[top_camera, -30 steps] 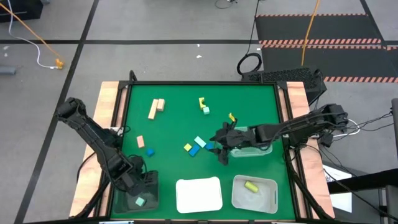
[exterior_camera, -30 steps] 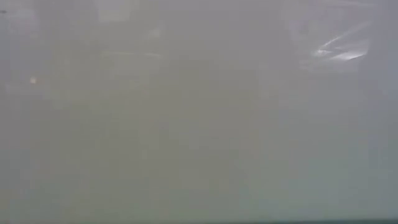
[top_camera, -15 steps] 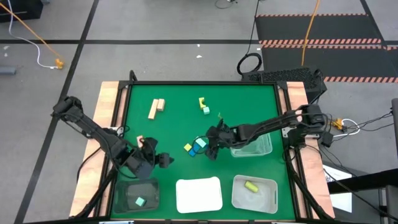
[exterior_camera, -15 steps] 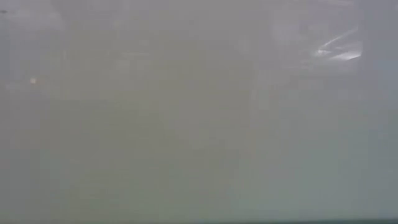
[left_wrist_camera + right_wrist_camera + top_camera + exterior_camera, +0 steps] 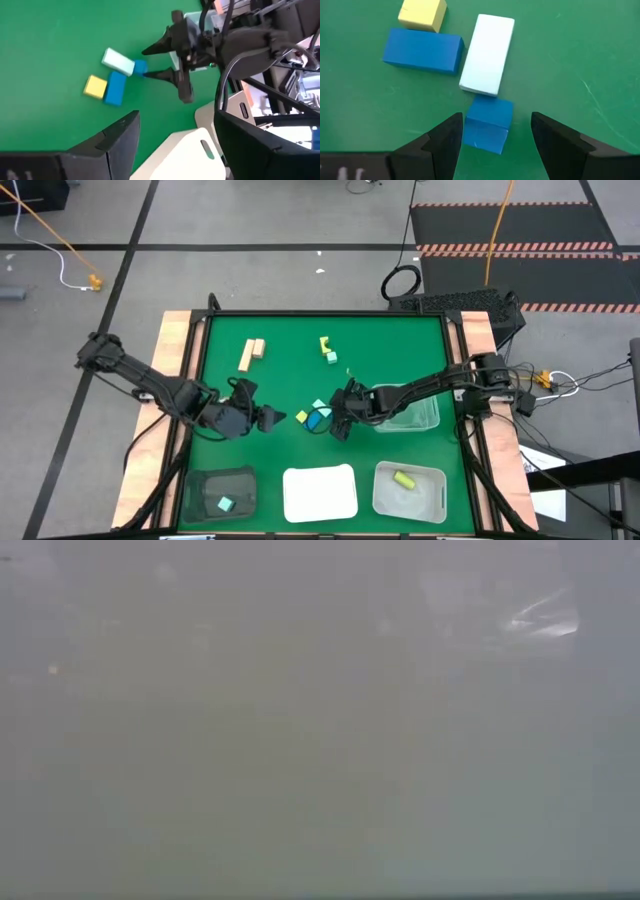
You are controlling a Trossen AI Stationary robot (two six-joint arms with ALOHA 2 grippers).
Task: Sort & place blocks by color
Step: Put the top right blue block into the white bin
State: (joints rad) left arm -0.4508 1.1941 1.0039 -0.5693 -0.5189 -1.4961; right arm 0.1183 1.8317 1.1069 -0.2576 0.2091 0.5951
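- High view: right gripper (image 5: 338,418) low over the mid-table cluster of blocks; left gripper (image 5: 268,418) just on the other side of the same cluster, facing it. Two tan blocks (image 5: 251,354) lie side by side toward the far left of the green table (image 5: 400,340); a yellow and mint pair (image 5: 328,350) sits far centre. Near edge: dark tray (image 5: 220,492) holding one mint block, empty-looking white tray (image 5: 320,492), clear bin (image 5: 410,490) with a yellow piece. Another clear bin (image 5: 410,412) lies under the right arm.
- Low view: fogged over; nothing readable.
- Left wrist view: own fingers spread wide, nothing between them. Beyond them the cluster, with the right gripper's fingers parted around the small blue cube (image 5: 140,67).
- Right wrist view: fingers apart, straddling the small blue cube (image 5: 487,123), not yet closed on it. The cube touches the end of the mint bar (image 5: 487,54); blue bar (image 5: 422,51) and yellow cube (image 5: 422,14) sit just beside.
- Handling, by judgement: rigid, light, flat-faced and probably a bit slick. Take the cube across its two free side faces; squeezing off-centre could nudge the mint bar or twist the cube out.
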